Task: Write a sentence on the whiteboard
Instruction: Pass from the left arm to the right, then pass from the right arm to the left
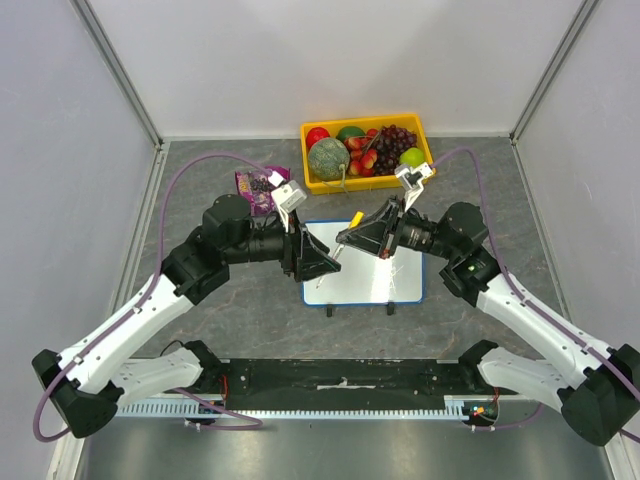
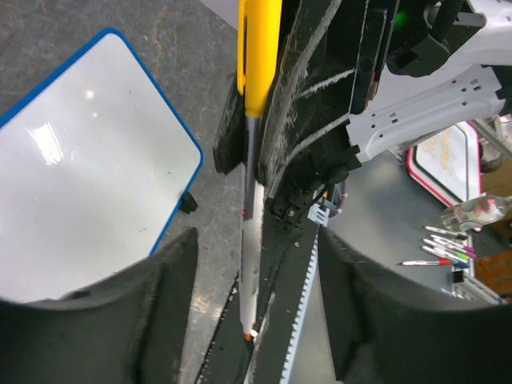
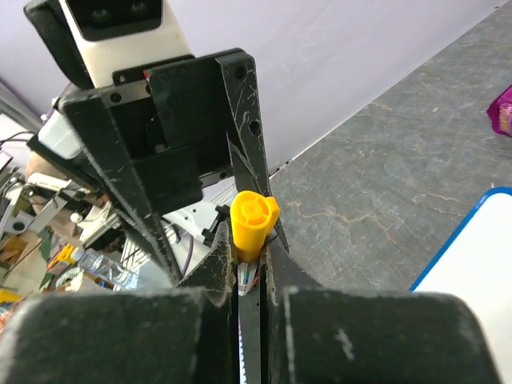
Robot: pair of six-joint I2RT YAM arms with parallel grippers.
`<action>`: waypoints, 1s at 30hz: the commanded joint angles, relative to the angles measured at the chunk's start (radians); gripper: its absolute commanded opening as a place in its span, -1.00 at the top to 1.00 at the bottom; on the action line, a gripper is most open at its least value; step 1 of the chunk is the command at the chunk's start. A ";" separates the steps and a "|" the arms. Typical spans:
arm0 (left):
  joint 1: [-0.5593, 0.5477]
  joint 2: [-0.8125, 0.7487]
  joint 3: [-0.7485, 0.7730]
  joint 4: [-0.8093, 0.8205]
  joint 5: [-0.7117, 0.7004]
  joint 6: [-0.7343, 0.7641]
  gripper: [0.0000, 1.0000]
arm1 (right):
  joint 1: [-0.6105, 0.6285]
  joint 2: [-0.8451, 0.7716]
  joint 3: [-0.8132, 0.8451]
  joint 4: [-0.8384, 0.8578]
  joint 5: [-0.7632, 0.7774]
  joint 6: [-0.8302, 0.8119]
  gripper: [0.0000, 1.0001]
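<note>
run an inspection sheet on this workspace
surface: grey stone-look table
job's things: whiteboard blank, no sentence seen; marker with a yellow end, held over the board
clutter: yellow tray with melon and grapes; purple packet left of it
grippers: left gripper open, fingers either side of the marker; right gripper shut on the marker
cables: purple cables loop off both arms, off the board
surroundings: plain walls, metal frame

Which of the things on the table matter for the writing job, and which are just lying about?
Job: whiteboard, marker in the right pincer.
Lying about: yellow tray of fruit, purple packet.
</note>
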State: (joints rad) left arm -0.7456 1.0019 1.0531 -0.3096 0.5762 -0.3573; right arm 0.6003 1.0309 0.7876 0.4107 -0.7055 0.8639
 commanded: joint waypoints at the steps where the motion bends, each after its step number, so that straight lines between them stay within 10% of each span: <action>1: 0.005 -0.032 -0.027 0.018 -0.007 -0.031 -0.45 | 0.003 -0.045 0.013 -0.048 0.090 -0.042 1.00; 13: 0.005 0.044 -0.085 0.072 0.056 -0.052 -0.16 | 0.003 -0.060 0.010 -0.085 0.181 -0.034 1.00; 17: 0.003 0.052 -0.081 0.072 0.048 -0.049 0.79 | 0.003 -0.065 0.021 -0.105 0.189 -0.048 1.00; 19: 0.005 0.043 -0.076 0.060 0.027 -0.046 0.96 | 0.003 -0.061 0.030 -0.127 0.184 -0.061 0.98; 21: 0.005 0.029 -0.065 0.038 0.002 -0.037 0.96 | 0.003 -0.058 0.051 -0.185 0.189 -0.100 0.72; 26: 0.006 0.020 0.007 -0.072 -0.016 0.006 0.96 | 0.000 -0.081 0.090 -0.300 0.195 -0.193 -0.84; 30: 0.008 0.020 0.073 -0.164 -0.013 0.049 0.96 | -0.010 -0.100 0.107 -0.335 0.154 -0.212 -0.96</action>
State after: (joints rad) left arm -0.7418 1.0508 1.0283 -0.3847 0.5697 -0.3729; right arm 0.5991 0.9657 0.8322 0.1287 -0.5182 0.7124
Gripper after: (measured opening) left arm 0.085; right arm 0.976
